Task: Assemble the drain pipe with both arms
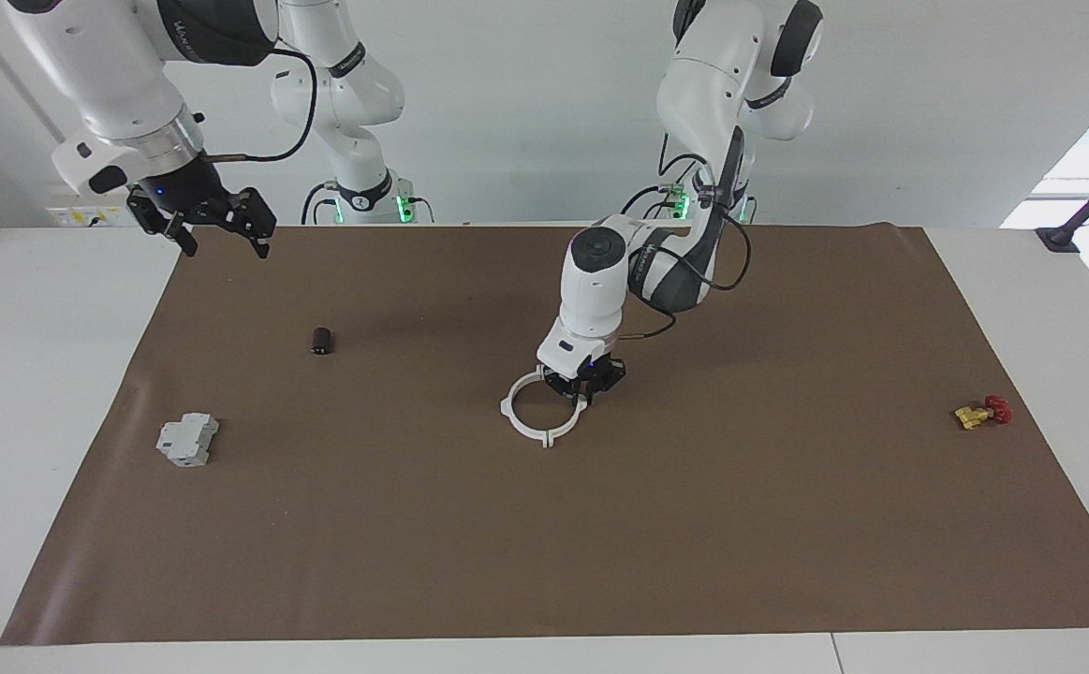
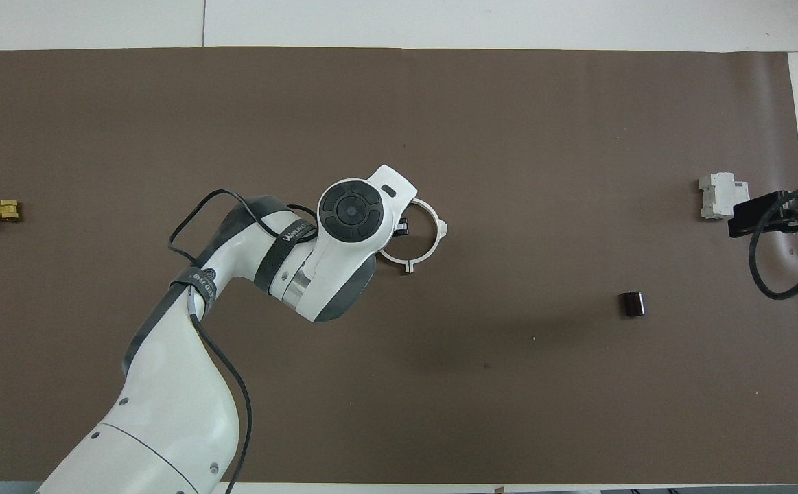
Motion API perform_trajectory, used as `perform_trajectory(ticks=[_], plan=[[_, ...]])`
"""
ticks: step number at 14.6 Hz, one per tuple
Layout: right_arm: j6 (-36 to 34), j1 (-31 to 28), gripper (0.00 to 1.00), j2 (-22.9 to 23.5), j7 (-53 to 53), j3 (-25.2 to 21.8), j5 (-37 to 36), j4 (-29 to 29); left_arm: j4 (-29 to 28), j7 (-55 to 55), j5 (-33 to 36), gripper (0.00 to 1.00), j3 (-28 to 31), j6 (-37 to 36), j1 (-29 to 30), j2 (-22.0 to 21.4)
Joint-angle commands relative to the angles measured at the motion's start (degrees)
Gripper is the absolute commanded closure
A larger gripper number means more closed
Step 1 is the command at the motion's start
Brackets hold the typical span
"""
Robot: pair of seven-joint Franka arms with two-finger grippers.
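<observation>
The drain pipe [image 1: 518, 424] is a thin white ring with four small tabs, lying flat in the middle of the brown mat; it also shows in the overhead view [image 2: 430, 248]. My left gripper [image 1: 584, 387] is down at the ring's rim on the side toward the left arm's end. It is closed on the rim, with one black fingertip [image 2: 402, 226] inside the ring and the other hidden under the hand. My right gripper [image 1: 218, 231] is open and empty, raised over the middle of the mat's edge at the right arm's end, and also shows in the overhead view [image 2: 779, 213].
A grey blocky box [image 1: 187, 440] lies near the right arm's end of the mat. A small dark cylinder [image 1: 322, 341] lies nearer to the robots than the box. A brass valve with a red handle [image 1: 981, 413] lies at the left arm's end.
</observation>
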Motion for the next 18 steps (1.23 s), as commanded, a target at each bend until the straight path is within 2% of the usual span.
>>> perform_trajectory(ticks=[1, 13, 16, 18], plan=[[0.80, -0.69, 0.00, -0.07, -1.49, 0.47, 0.52, -0.09, -1.88, 0.44, -0.51, 1.00, 0.33, 1.11, -0.74, -0.58], [0.80, -0.69, 0.00, 0.02, -1.22, 0.47, 0.52, 0.00, -1.62, 2.82, -0.68, 0.99, 0.24, 2.68, -0.57, -0.58], [0.80, -0.87, 0.00, -0.07, -1.22, 0.47, 0.52, 0.09, -1.27, 2.47, -1.03, 0.85, 0.24, 3.39, -0.21, -0.41], [0.71, -0.87, 0.00, -0.07, -1.40, 0.47, 0.43, 0.70, -1.18, 2.38, -2.08, 0.63, 0.33, 4.18, 0.05, -0.41]])
